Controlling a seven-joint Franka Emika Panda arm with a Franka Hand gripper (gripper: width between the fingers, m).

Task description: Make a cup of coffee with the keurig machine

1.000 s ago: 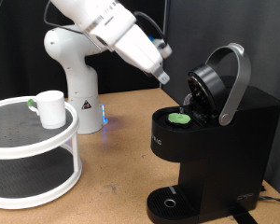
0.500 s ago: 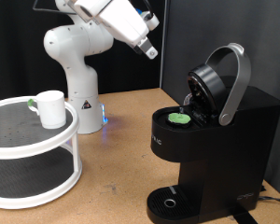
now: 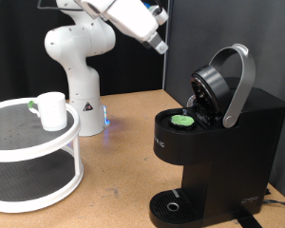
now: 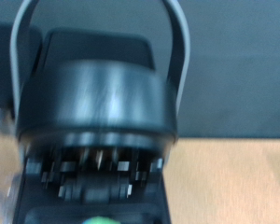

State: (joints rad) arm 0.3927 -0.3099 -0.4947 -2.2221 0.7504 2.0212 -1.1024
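The black keurig machine (image 3: 223, 142) stands at the exterior view's right with its lid (image 3: 214, 90) raised and the silver-grey handle (image 3: 239, 81) tipped back. A green-topped pod (image 3: 183, 120) sits in the open chamber. The white cup (image 3: 52, 109) rests on the top tier of a round white rack (image 3: 19, 147) at the left. My gripper (image 3: 159, 44) hangs high in the air, up and to the left of the machine, touching nothing. The wrist view looks at the raised lid (image 4: 95, 103), the handle (image 4: 177, 37) and a sliver of the pod (image 4: 101, 220); no fingers show there.
The arm's white base (image 3: 78, 71) stands at the back, behind the rack, with a small blue light beside it. Bare wooden tabletop (image 3: 123, 176) lies between rack and machine. A round drip tray (image 3: 173, 206) sits at the machine's foot.
The gripper has risen from just beside the open lid to well above the machine, moving up and to the exterior view's left. Pod, cup and lid have stayed put.
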